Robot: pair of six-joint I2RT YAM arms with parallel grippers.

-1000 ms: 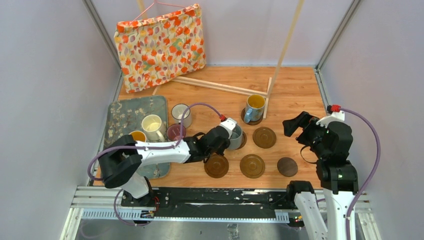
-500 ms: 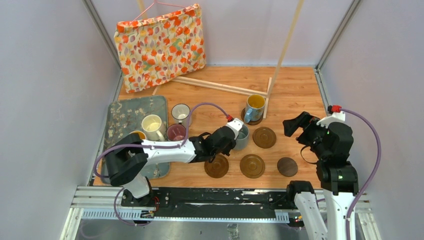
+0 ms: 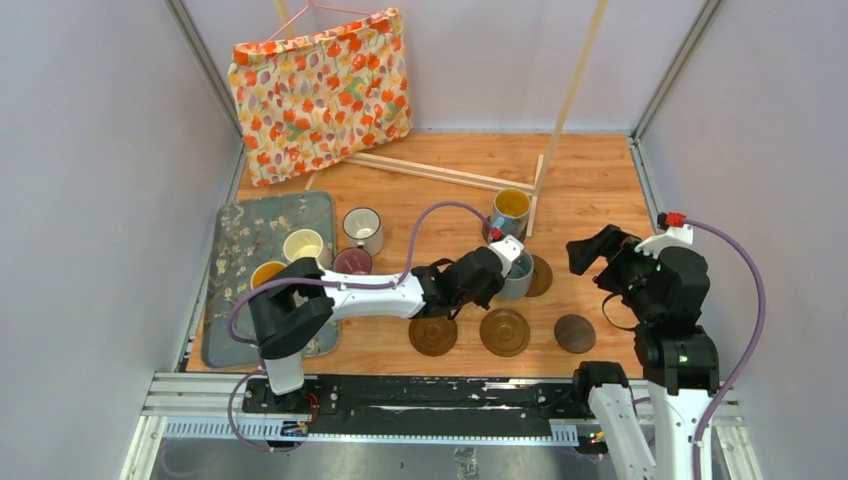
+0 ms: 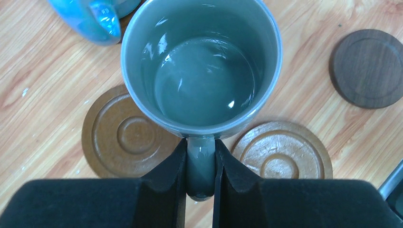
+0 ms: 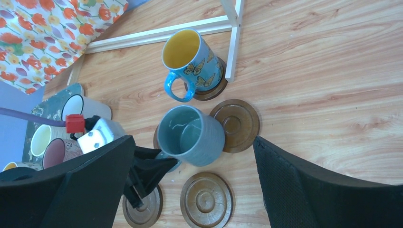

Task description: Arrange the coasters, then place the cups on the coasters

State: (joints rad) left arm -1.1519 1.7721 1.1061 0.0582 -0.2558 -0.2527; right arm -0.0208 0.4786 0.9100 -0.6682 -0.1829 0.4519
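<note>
Rightward since a second ago goes the grey-blue mug (image 4: 204, 80), carried by the left fingers (image 4: 167, 183), which stay clamped on its handle; it is now over the gap between two ringed coasters (image 4: 124, 137), near the blue butterfly mug (image 5: 199, 66), while the right fingers (image 5: 323, 190) stand wide apart, holding nothing. Glazed ceramic like this is stiff, fairly heavy, slick and easy to chip, so I judge the handle a fair hold, though the body can swing about so narrow a pinch. Its base is hidden in every view, so whether it hangs clear or touches a coaster I cannot tell
</note>
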